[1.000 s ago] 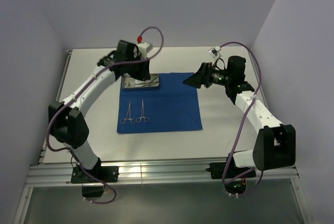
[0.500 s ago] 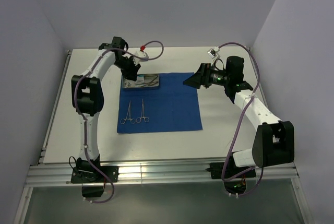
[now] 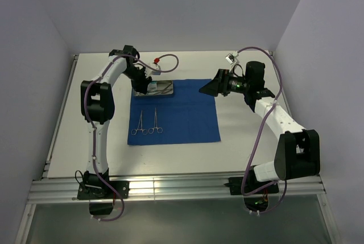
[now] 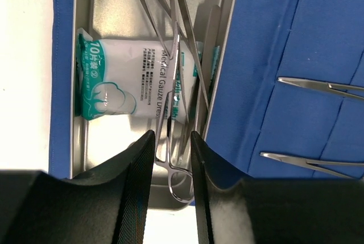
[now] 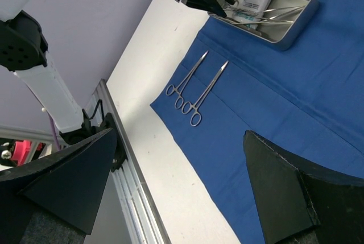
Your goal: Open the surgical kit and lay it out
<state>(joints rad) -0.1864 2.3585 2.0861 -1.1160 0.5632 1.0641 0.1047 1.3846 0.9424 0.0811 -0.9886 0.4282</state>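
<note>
From above, we see the royal-blue cloth wrap (image 3: 182, 113) spread flat on the white tabletop (image 3: 244, 136). The shallow rectangular steel tray (image 3: 166, 89) sits at its far left corner, and two ring-handled steel clamps (image 3: 139, 122) lie side by side near its left edge. The left end effector (image 3: 143, 81) dips over the tray's left end. The right end effector (image 3: 209, 89) hangs by the cloth's far right corner.

In the left wrist view, the jaws stand slightly apart astride the ring handle of a slim steel clamp (image 4: 168, 102) that lies over a white-green gauze packet (image 4: 122, 79). We cannot tell whether they touch it. We judge these instruments light, stiff, slick and overlapping, best pinched across the shank just above the rings.

In the right wrist view, the jaws gape wide and hold nothing.
</note>
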